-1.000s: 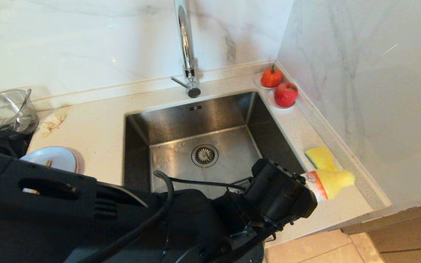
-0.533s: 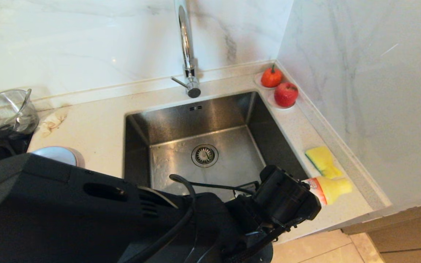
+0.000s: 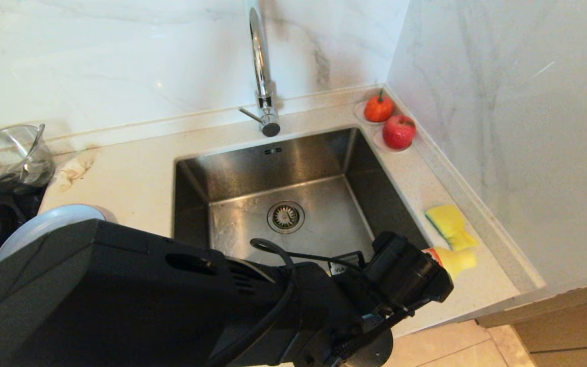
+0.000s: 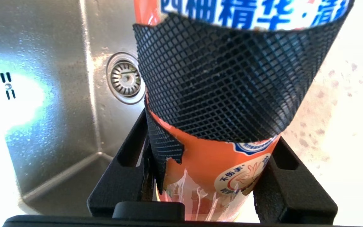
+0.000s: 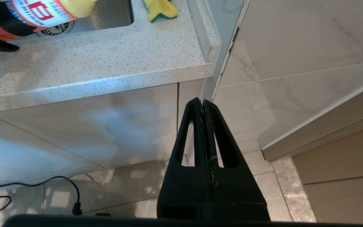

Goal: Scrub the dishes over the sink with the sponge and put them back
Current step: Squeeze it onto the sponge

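My left gripper (image 3: 421, 265) hovers at the sink's front right corner, shut on a dish-soap bottle (image 3: 454, 260) that has a yellow cap and an orange label. In the left wrist view the bottle (image 4: 219, 164), wrapped in black mesh, fills the space between the fingers (image 4: 128, 170). The yellow and green sponge (image 3: 449, 224) lies on the counter just beyond the bottle, untouched. The steel sink (image 3: 232, 168) stands empty. My left arm covers much of the light blue plate (image 3: 44, 227) left of the sink. The right gripper (image 5: 203, 104) hangs shut in front of the counter.
A tall chrome faucet (image 3: 260, 66) rises behind the sink. Two red fruits on white saucers (image 3: 398, 131) sit in the back right corner. A clear glass bowl (image 3: 10, 155) stands at far left. The marble wall (image 3: 502, 127) closes the right side.
My left arm has swung further across the front, baring more of the blue plate. The gripper with the bottle has shifted slightly right and nearer the counter's front edge.
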Robot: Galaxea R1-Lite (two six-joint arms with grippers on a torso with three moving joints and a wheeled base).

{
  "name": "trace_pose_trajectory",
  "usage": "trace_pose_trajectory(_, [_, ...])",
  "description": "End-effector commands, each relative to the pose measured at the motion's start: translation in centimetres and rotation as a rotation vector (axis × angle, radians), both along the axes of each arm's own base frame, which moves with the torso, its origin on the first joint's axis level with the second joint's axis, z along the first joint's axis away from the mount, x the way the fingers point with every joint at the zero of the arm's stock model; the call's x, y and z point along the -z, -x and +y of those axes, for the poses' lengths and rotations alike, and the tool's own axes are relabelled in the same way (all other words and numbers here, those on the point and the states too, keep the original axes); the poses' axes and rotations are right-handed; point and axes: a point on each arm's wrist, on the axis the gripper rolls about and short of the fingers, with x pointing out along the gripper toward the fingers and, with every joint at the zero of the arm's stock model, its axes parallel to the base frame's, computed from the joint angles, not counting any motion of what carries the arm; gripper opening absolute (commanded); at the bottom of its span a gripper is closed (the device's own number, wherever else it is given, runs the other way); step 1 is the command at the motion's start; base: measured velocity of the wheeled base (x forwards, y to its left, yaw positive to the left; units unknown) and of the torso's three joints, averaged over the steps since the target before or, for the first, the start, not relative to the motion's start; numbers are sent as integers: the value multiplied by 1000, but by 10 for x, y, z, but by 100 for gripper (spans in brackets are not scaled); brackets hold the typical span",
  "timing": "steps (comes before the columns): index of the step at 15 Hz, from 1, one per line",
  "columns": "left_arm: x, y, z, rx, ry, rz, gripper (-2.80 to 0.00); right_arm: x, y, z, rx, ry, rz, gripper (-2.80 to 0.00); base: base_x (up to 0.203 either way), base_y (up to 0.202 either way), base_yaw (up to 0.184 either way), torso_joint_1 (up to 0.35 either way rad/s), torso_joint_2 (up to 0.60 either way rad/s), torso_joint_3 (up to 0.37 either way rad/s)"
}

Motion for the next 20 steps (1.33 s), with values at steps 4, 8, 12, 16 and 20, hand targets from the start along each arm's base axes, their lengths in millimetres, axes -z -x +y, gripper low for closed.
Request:
trace_pose_trajectory(4, [13,-11,-14,-35,-26,-22,-280,0,0,0,0,1,1,-280,0,0,0,0,0,0])
trace_pose_trajectory(8, [18,-16,-22,-65,-55,-39,-280,0,0,0,0,1,1,-280,0,0,0,0,0,0])
trace_pose_trajectory(12, [21,-20,-28,-91,-95,-50,-280,0,0,0,0,1,1,-280,0,0,0,0,0,0])
trace_pose_trajectory(16, [27,-23,-33,-96,-106,-49,-280,0,0,0,0,1,1,-280,0,0,0,0,0,0])
trace_pose_trajectory(20, [24,-30,-46,-96,-91,-58,-280,0,0,0,0,1,1,-280,0,0,0,0,0,0])
